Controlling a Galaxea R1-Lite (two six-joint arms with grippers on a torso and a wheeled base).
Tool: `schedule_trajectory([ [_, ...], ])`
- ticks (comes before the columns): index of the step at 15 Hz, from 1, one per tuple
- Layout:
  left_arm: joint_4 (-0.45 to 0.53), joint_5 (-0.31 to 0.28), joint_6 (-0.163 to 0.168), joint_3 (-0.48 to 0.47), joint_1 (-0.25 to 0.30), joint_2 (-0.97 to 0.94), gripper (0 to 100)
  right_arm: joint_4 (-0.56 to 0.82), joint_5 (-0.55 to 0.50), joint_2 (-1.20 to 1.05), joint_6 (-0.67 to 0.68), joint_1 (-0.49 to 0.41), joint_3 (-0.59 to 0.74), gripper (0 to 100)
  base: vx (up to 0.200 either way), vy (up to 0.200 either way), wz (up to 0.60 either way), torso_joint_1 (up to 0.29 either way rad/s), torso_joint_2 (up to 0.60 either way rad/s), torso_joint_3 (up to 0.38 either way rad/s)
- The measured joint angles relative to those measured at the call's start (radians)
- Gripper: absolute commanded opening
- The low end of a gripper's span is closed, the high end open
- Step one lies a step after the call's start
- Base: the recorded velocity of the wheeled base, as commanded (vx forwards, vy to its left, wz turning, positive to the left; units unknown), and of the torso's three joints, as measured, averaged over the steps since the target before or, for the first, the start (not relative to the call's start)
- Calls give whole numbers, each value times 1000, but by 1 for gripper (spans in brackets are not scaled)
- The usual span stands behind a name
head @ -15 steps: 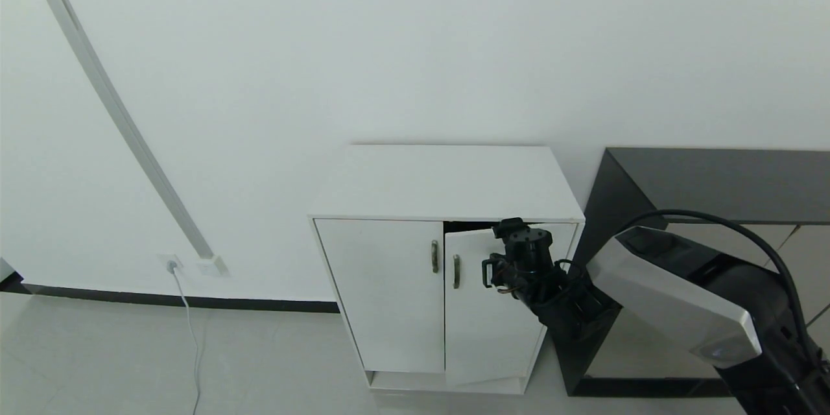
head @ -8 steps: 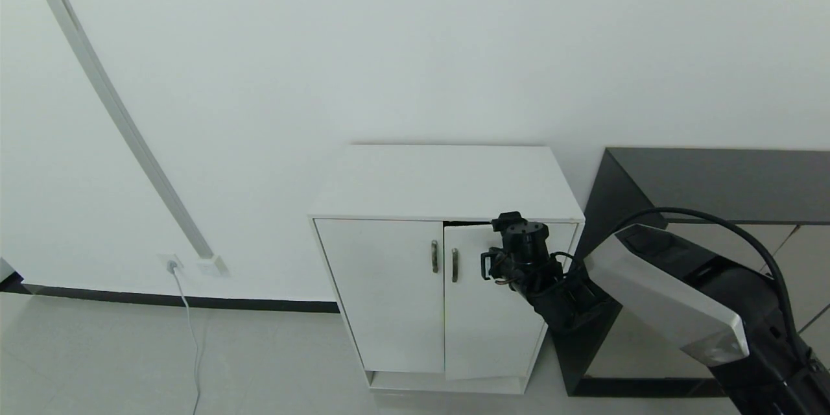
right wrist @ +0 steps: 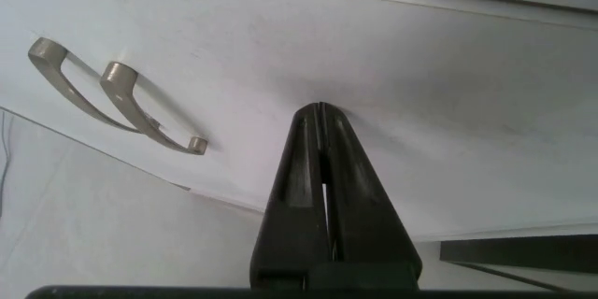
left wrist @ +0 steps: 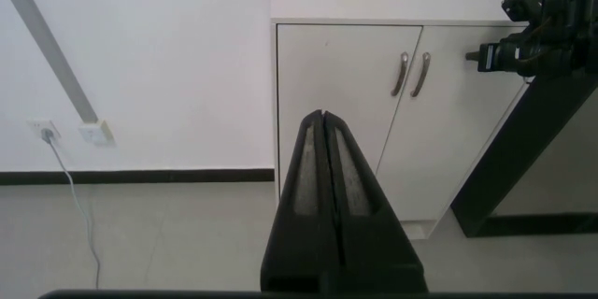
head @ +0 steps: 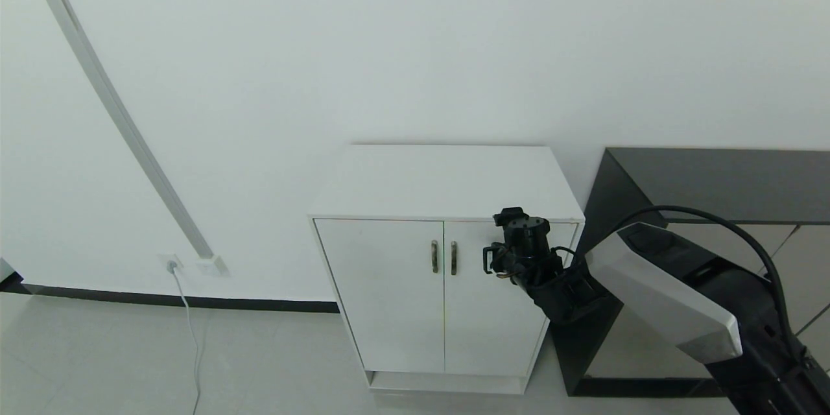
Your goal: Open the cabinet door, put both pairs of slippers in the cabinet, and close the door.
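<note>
White panels are filling the space ahead of our right claw (right wrist: pixel 322 110). We are holding its two fingers pressed together with nothing between them. Their tips are sitting at the upper face of the right door (head: pixel 493 311) of the cabinet (head: pixel 447 181), though we cannot tell whether they are actually touching it. Seen from the head, that door is lying flush with the left door (head: pixel 382 298), and both are looking closed. The right door's handle (head: pixel 453 258) is hanging just to the left of this claw, with the left door's handle (head: pixel 434 257) right beside it, a little farther out. A dark cabinet (head: pixel 713 181) is standing close on the claw's right side.

We are holding our left claw (left wrist: pixel 322 117) well back from the cabinet, pointing towards the left door, fingers likewise closed tight on nothing. A wall socket (left wrist: pixel 42 131) and its cable (left wrist: pixel 79 206) are sitting well off to the left of this claw, low on the wall
</note>
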Motion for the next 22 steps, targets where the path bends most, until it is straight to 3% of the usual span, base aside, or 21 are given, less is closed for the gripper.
schedule_trajectory([
  [22,0,0,0,0,0,0,0,-1,-3,27,0,0,-30,0,0,0,0,0,0,0],
])
